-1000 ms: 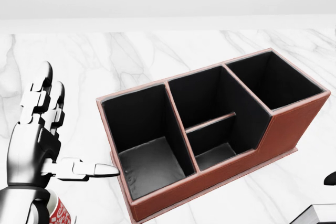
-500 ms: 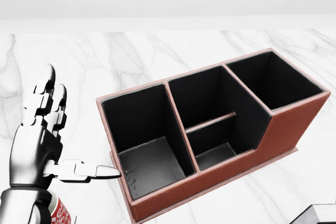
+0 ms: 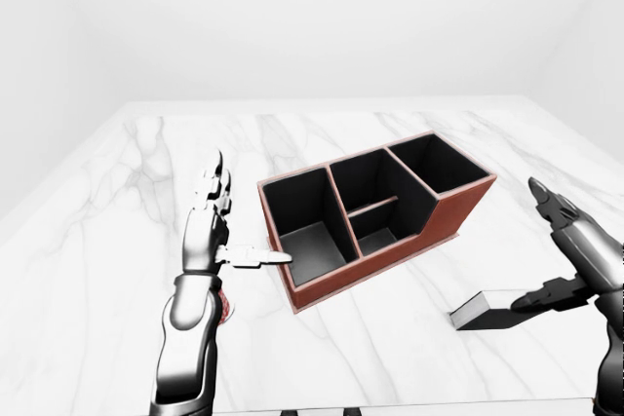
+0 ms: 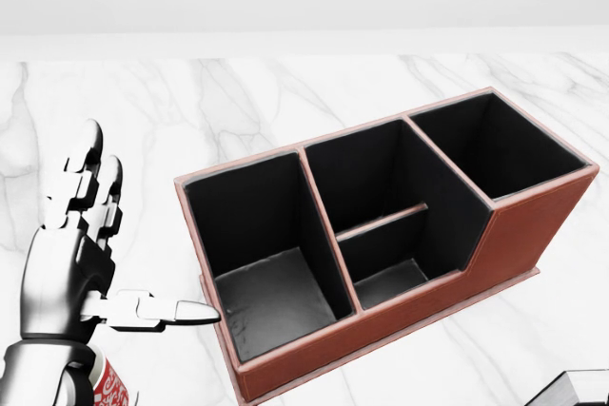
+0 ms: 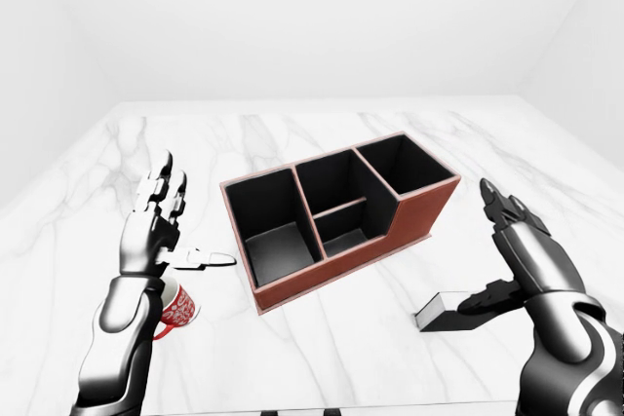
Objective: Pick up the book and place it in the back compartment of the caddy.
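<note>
The brown caddy (image 4: pixel 519 235) with black lining stands slantwise on the marble table (image 3: pixel 117 241); it has a wide bay at each end and a split middle bay, all empty. The dark book (image 5: pixel 444 311) lies flat on the table, below and right of the caddy, with its white page edge facing left. My right hand (image 5: pixel 478 245) hangs open just right of the book, thumb reaching down to its right end; whether it touches I cannot tell. My left hand (image 4: pixel 143 235) is open and upright left of the caddy, its thumb pointing at the caddy's left wall.
A red mug with a white pattern (image 5: pixel 177 307) stands under my left forearm, left of the caddy. The table's near edge (image 5: pixel 322 406) runs along the bottom of the eye views. White walls lie beyond the table.
In the head view my left hand has drifted slightly down and to the right. The dark tip of my right hand at the right edge has left the view. The caddy has not moved.
</note>
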Tool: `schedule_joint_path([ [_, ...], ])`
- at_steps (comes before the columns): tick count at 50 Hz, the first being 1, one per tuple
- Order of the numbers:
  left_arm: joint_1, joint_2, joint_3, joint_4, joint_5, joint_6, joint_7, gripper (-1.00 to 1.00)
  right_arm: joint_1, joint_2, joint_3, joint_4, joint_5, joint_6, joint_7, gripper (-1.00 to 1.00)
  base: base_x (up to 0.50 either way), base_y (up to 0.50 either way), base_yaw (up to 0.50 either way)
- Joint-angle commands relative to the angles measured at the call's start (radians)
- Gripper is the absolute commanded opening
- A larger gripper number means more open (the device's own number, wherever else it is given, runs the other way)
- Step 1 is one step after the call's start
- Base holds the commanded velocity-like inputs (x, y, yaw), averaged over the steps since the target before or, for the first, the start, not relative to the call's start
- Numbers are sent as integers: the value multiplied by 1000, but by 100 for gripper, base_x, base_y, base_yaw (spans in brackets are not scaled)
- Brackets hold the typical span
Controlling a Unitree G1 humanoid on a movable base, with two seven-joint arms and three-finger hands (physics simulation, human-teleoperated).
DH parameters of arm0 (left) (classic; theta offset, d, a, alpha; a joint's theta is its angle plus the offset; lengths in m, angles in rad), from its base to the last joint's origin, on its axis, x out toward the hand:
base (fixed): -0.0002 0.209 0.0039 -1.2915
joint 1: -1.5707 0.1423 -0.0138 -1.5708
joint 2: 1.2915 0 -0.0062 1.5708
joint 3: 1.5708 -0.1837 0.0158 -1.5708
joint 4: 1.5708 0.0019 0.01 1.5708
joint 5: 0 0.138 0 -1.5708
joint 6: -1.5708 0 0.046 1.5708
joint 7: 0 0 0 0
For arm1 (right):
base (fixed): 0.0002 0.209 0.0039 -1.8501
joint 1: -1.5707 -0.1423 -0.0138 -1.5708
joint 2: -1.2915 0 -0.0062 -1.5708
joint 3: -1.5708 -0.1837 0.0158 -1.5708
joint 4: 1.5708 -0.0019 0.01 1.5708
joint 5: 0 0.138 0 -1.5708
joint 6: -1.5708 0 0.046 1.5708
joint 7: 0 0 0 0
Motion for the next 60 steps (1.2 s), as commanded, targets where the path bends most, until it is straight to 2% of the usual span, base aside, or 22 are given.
schedule_joint_path([
  [1, -1, 0, -1, 9, 2, 0, 1, 100, 14, 10, 7, 48, -12, 0, 0, 100, 0, 0, 0],
  [19, 0, 0, -1, 9, 3, 0, 1, 100, 18, -6, 23, 172, -27, 0, -6, 100, 0, 0, 0],
  [29, 0, 0, -1, 12, 4, 0, 1, 100, 12, -20, 41, 258, -29, 0, -65, 100, 0, 0, 0],
  [46, 0, 0, -3, 21, 9, 0, 2, 100, 1, -55, 29, 304, -18, 0, -88, 100, 0, 0, 0],
  [60, -5, 1, 0, 41, 10, 0, 4, 100, 1, -56, 32, 319, -19, 0, -99, 100, 0, 0, 0],
])
